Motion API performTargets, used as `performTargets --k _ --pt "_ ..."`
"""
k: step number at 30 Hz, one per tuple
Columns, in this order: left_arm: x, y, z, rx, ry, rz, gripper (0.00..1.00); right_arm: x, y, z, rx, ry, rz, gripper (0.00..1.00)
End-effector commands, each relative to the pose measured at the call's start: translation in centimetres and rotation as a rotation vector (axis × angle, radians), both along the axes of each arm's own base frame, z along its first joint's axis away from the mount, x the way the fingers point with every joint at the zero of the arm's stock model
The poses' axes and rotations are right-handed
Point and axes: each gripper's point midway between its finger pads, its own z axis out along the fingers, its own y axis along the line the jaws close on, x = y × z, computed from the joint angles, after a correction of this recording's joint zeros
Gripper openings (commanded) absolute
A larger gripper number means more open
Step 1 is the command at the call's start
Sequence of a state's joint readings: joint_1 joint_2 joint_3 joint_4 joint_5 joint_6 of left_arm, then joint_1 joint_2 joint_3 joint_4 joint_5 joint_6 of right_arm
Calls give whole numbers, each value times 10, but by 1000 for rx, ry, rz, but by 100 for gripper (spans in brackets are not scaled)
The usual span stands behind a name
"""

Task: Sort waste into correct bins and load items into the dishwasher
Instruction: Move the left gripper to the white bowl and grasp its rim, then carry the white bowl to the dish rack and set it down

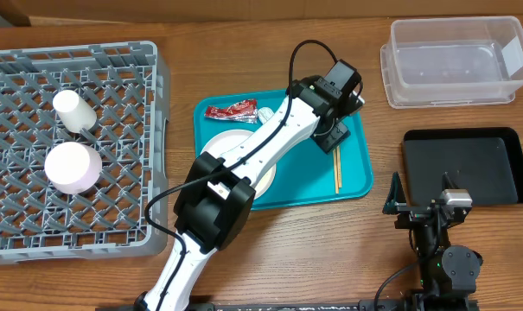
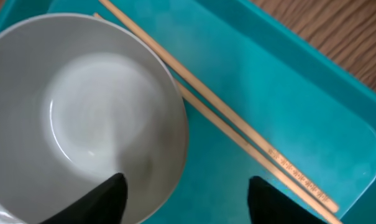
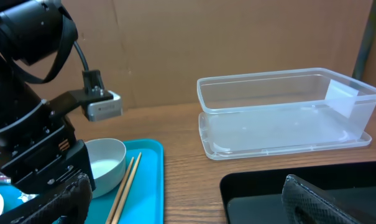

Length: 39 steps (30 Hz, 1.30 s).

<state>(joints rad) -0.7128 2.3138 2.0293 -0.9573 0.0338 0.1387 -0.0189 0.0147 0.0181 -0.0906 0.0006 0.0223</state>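
My left gripper (image 2: 188,199) is open over the teal tray (image 1: 354,177). One finger is inside the pale grey-blue bowl (image 2: 82,106) and the other outside, straddling its rim. The bowl also shows in the right wrist view (image 3: 107,158). The red wrapper (image 1: 231,111) and a pale tissue wad (image 1: 265,115) lie at the tray's far edge. The white plate (image 1: 235,151) is partly hidden under the left arm. The white cup (image 1: 71,111) and pink bowl (image 1: 72,167) sit in the grey dish rack (image 1: 114,65). My right gripper (image 3: 188,208) is open and empty at the black tray's (image 1: 468,164) near left corner.
Two wooden chopsticks (image 2: 237,130) lie on the teal tray beside the bowl, also seen from overhead (image 1: 337,166). The clear tub (image 1: 456,60) stands at the back right, behind the black tray. Bare wood separates the teal tray from the bins.
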Motion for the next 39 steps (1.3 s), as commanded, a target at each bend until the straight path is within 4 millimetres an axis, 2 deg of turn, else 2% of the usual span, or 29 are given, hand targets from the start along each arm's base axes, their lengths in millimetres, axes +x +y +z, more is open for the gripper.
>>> performTargets --k 1,4,8,13,15,17,19,24,29,32,34,36,39 --pt "-5 5 -26 34 50 -12 61 0 -2 -1 4 -8 -9 100" --pt "-7 7 -33 46 64 -12 59 0 -2 -1 4 -8 -9 100" --pt "-7 7 -35 48 68 -9 42 0 -2 -1 3 -8 -9 100" --pt "-8 8 -35 51 71 -8 29 0 -2 -1 4 -8 -9 100" --pt "-7 7 -33 47 68 -7 20 0 -2 -1 3 -8 -9 100" --pt "-5 5 -25 38 68 18 5 0 -2 -1 3 -8 -9 100" --pt "-3 4 -12 30 67 38 4 0 -2 -1 3 -8 -9 100" --pt "6 3 47 -14 41 95 4 0 -2 -1 3 -8 -9 100" --pt "17 25 130 -105 -9 229 4 0 -2 -1 3 -8 -9 100" --pt "28 56 179 -193 -42 369 4 0 -2 -1 3 -8 -9 100" --pt "33 84 214 -296 -36 454 4 0 -2 -1 3 -8 -9 100" --pt "36 108 239 -395 -12 491 4 0 -2 -1 3 -8 -9 100" --pt "43 160 266 -524 24 573 4 0 -2 -1 3 -8 -9 100"
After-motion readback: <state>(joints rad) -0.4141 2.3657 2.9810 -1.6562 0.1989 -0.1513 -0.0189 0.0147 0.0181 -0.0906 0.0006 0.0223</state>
